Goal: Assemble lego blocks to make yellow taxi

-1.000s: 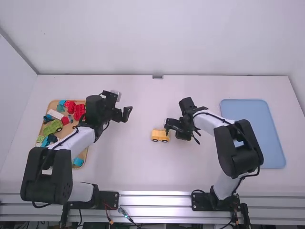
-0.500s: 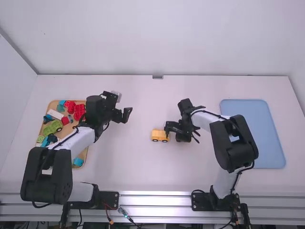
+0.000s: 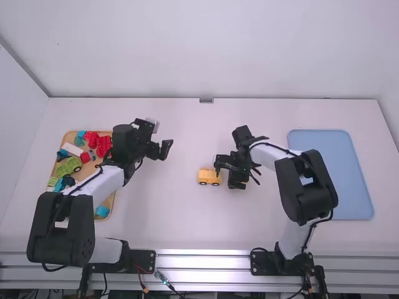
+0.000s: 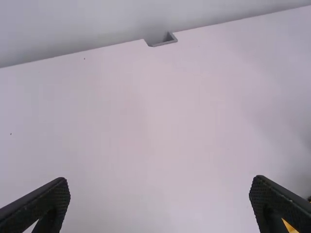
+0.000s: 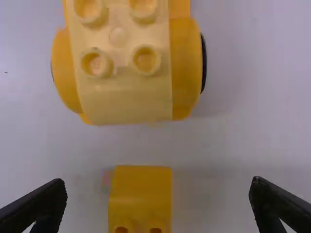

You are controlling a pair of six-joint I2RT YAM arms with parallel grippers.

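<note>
We hold our right pincer wide, a small yellow block showing between its fingers, near the yellow car (our left pincer gapes too).

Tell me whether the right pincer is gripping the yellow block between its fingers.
No; the yellow block lies between the open fingers, with bare table on both sides of it.
</note>
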